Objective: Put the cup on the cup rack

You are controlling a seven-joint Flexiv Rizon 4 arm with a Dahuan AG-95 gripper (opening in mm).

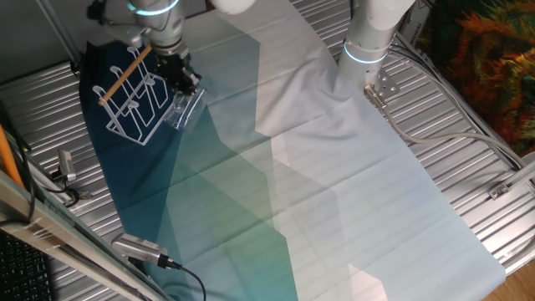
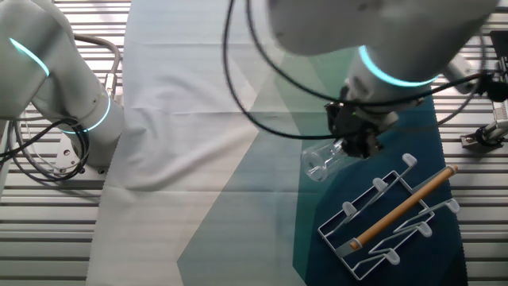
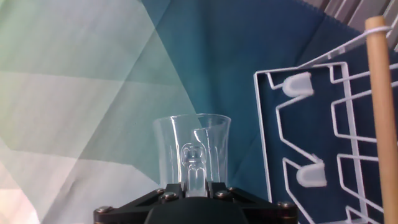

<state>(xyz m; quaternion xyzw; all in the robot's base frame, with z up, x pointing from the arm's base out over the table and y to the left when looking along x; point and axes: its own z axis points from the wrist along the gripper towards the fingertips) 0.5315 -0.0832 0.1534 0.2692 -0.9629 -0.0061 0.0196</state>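
Now the gripper (image 2: 355, 144) is closed on the cup (image 2: 321, 163) by its handle, tilted in the air just beside the cup rack (image 2: 389, 213) — probably so its mouth can meet a peg.

Table (image 1: 468, 125): ribbed metal slats. Cloth (image 1: 334, 192) in white, green, dark blue patches covers most of it. Cup rack (image 1: 134, 104) stands on dark blue patch. Cables (image 1: 443, 142) trail along slats.

The cup (image 3: 192, 151) is held in the air just left of the cup rack (image 3: 323, 130) — both over the cloth (image 3: 74, 93).
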